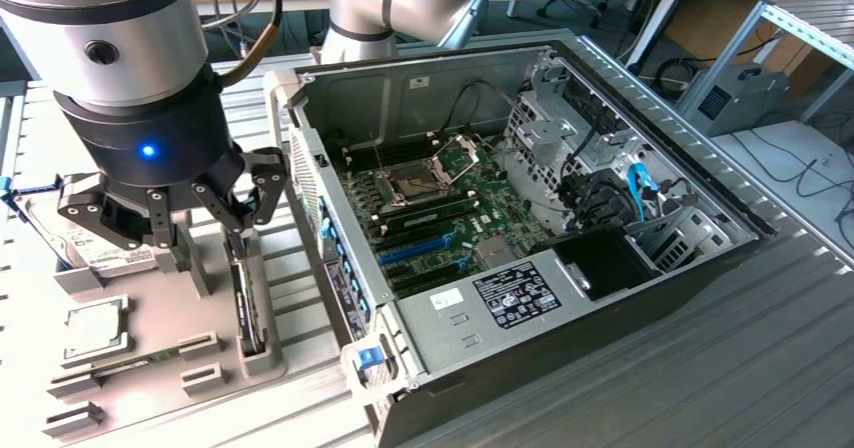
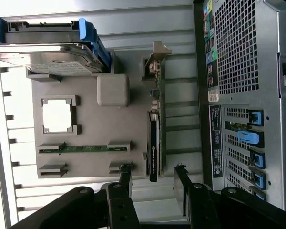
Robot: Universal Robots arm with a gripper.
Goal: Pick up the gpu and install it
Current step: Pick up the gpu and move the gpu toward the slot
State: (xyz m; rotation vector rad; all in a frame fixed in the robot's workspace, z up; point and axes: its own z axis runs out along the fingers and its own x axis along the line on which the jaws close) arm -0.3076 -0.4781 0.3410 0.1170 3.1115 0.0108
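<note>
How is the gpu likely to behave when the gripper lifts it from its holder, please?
The gpu looks like a thin rigid board, so probably stiff, not floppy. It stands on edge in the grey holder, so a sideways push could tip it. Its exposed components seem fragile.

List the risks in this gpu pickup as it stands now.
The gpu stands on its thin edge in the fixture, and the open claw lines up near one end, so an off-centre grip may tilt it. The hard drive and the case wall sit close; a finger might clip either.
</note>
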